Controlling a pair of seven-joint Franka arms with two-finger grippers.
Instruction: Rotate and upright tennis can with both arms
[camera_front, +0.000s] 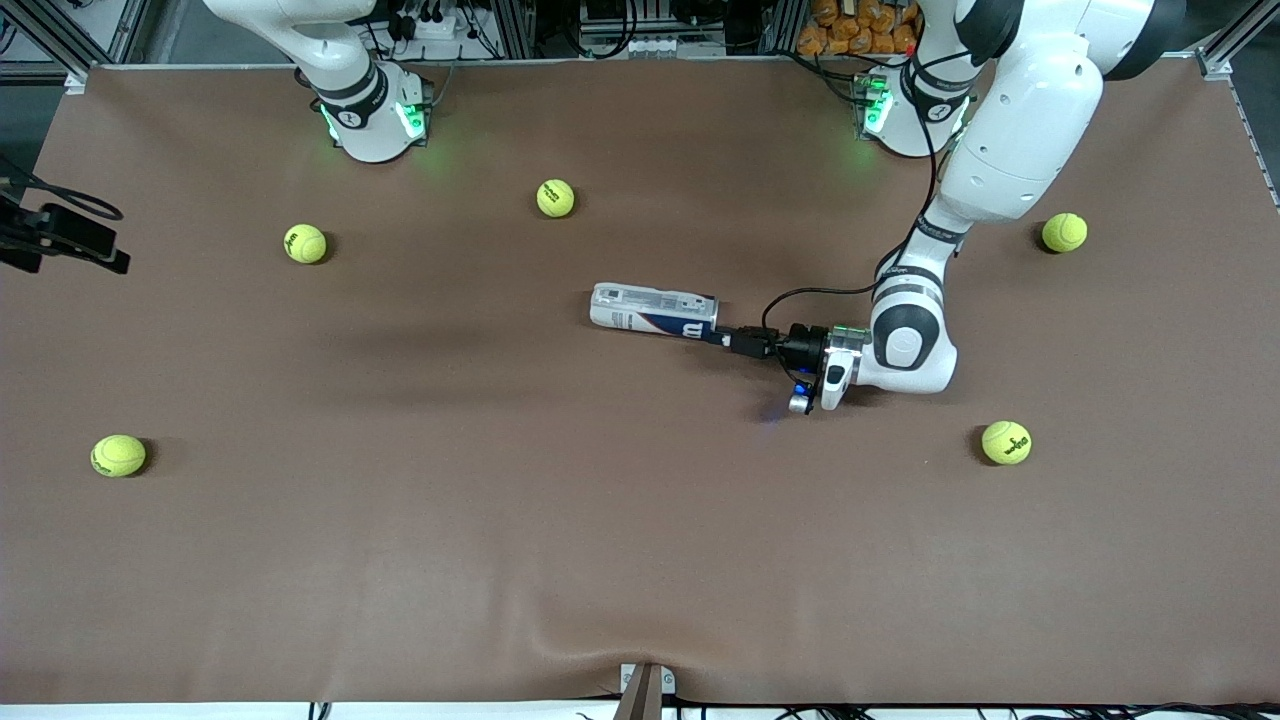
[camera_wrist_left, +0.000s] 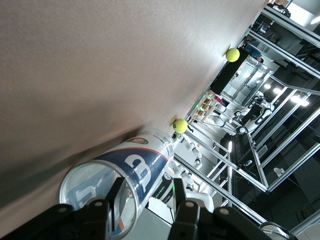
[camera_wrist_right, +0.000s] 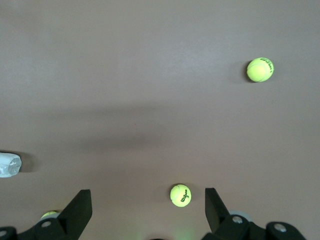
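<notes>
The tennis can (camera_front: 655, 310) lies on its side at the middle of the brown table, its open end toward the left arm's end. My left gripper (camera_front: 722, 338) is low at that open end. In the left wrist view the left gripper (camera_wrist_left: 149, 186) is open and straddles the can's (camera_wrist_left: 145, 160) wall at the silver rim: one finger (camera_wrist_left: 117, 200) is inside the can, the other (camera_wrist_left: 180, 200) outside it. My right gripper (camera_wrist_right: 147, 196) is open and empty, high over the table, and is partly out of the front view. An end of the can (camera_wrist_right: 9, 165) shows at the edge of its view.
Several yellow-green tennis balls lie scattered: two (camera_front: 555, 197) (camera_front: 305, 243) near the right arm's base, one (camera_front: 118, 455) toward the right arm's end, two (camera_front: 1064, 232) (camera_front: 1006, 442) toward the left arm's end. My black right gripper hangs over the table.
</notes>
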